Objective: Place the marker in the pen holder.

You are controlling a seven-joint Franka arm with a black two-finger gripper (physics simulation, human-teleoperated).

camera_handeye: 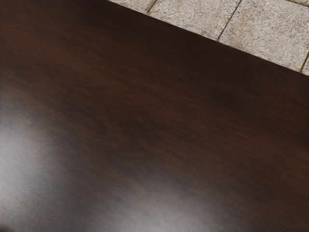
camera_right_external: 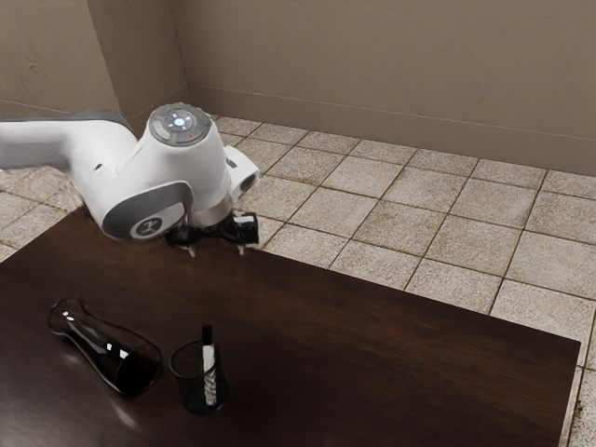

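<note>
In the exterior view my gripper (camera_right_external: 218, 249) is over the table's far edge, its two fingertips wide apart with nothing between them. The dark, see-through pen holder (camera_right_external: 186, 382) stands upright near the table's front, well away from the hand. Inside it is the marker (camera_right_external: 209, 361), close to upright, its white body seen through the wall and its black end sticking out above the rim.
A dark glass vase (camera_right_external: 101, 350) is on the exterior view's left of the pen holder, close beside it. The brown wooden table (camera_right_external: 372, 363) ends at a far edge with floor tiles beyond; the wrist view gives bare tabletop (camera_handeye: 145, 116) and that edge.
</note>
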